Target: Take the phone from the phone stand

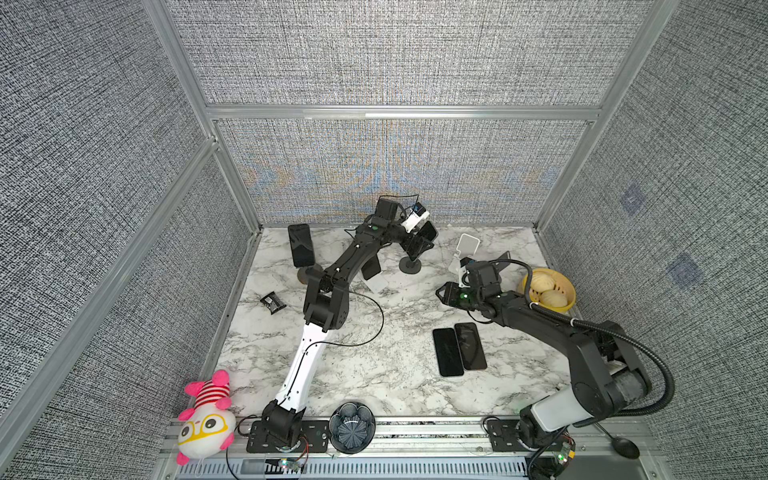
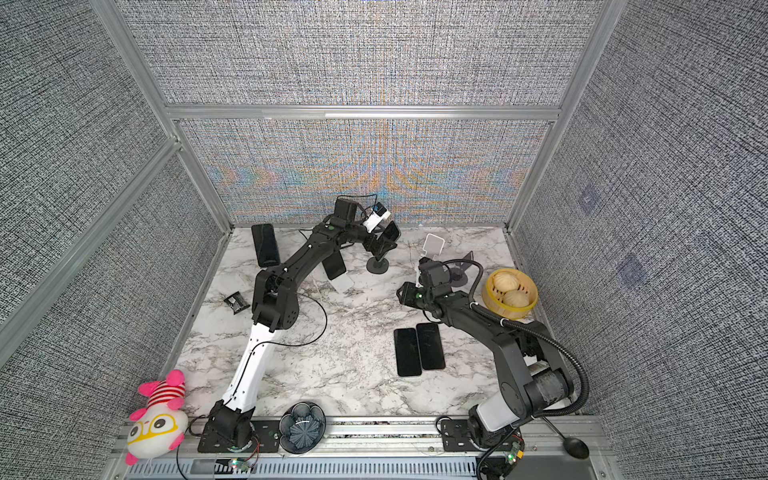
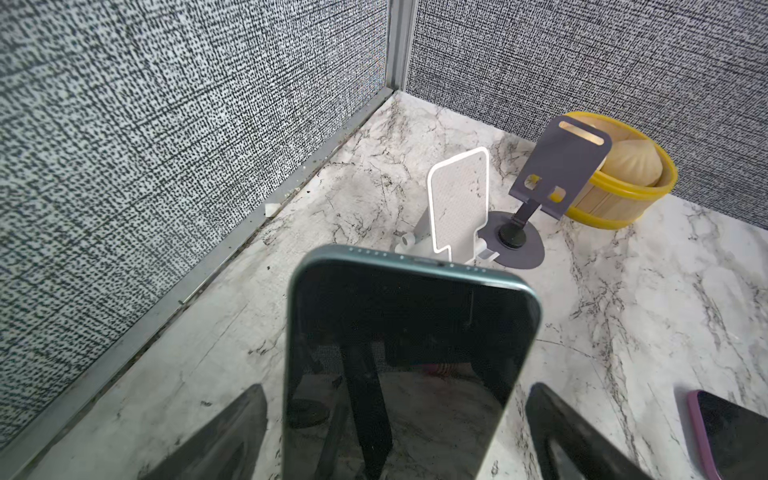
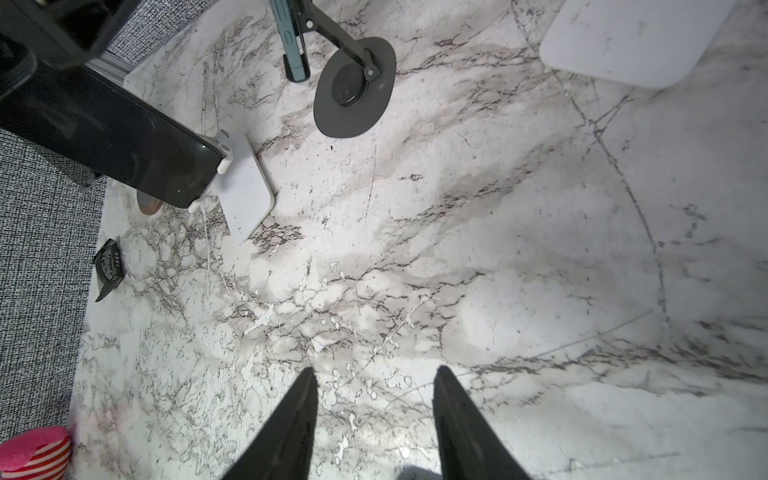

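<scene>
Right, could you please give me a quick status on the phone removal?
Left gripper open, straddling phone, not gripping. Right gripper open, empty. Phone on dark stand. Nothing blocking it.

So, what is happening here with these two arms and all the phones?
The left tool is open around a teal-edged phone that leans on a black phone stand near the back wall. Its fingers stand on either side and do not seem to touch it, so the phone is not yet removed. The right tool is open and empty above the marble table. A dark phone and a neighbouring phone lie flat there.
</scene>
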Tool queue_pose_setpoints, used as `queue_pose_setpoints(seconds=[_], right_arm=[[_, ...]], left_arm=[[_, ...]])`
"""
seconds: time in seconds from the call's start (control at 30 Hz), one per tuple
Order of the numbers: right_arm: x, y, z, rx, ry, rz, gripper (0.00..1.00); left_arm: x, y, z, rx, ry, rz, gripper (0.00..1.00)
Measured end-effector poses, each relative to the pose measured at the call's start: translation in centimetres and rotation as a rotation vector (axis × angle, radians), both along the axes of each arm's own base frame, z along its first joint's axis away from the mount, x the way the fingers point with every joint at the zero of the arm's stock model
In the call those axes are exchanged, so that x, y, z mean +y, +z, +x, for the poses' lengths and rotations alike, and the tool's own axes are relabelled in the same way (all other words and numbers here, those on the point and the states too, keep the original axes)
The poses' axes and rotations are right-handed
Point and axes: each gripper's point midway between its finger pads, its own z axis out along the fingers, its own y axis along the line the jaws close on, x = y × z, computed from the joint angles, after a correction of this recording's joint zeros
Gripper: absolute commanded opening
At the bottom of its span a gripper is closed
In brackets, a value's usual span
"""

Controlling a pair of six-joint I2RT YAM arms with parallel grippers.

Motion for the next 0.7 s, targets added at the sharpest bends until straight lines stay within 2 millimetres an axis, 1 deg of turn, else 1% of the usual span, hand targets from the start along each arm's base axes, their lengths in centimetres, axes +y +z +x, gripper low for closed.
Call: queue_pose_setpoints(seconds=[0.2,0.47,0.53,0.63,0.7], right_arm=[[-0.13,-0.09,-0.01,0.001,-0.001,-0.003,0.47],[-0.41,-0.25,0.02,0.003,-0.006,-0.006,0.47],[-0.45,-0.29,0.0,0.004,-0.006,-0.006,0.47],[-0.51,-0.44,-0.08,0.007,-0.006,-0.008,0.46],[-0.54,-0.46,-0.08,0.007,-0.006,-0.009,0.47]], left_arm=[[-0.11,-0.03,0.47,-0.015,0.012,-0.008,0.89],[-0.33,-0.31,0.49,-0.014,0.01,-0.012,0.88],[-0.35,-0.3,0.49,-0.015,0.011,-0.012,0.86],[-0.4,-0.28,0.46,-0.015,0.01,-0.013,0.79],[-0.44,-0.19,0.52,-0.018,0.011,-0.015,0.77]])
